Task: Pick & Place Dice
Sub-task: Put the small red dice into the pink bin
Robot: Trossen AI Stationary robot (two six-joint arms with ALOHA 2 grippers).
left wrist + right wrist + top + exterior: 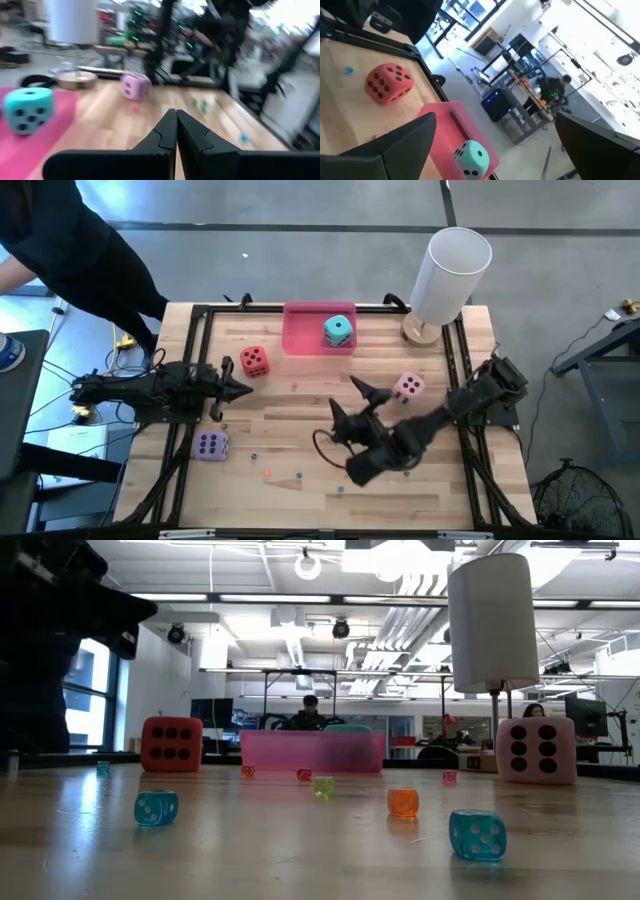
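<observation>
teal die (pixel 338 331) with dark pips on a pink tray (pixel 305 332); red die (pixel 254 361), pale pink die (pixel 408 387) and purple die (pixel 211 445), all dark-dotted; pale striped wood tabletop (pixel 300 400); white cylinder (pixel 450 275).

Readable text: none | Labels, brands, signs: none legible | Numbers: pip faces only | red die (pixel 171 744): six pips facing the low view | pink die (pixel 537 751): six pips facing the low view | teal die (pixel 28 109): five pips on the face toward the left wrist view
</observation>
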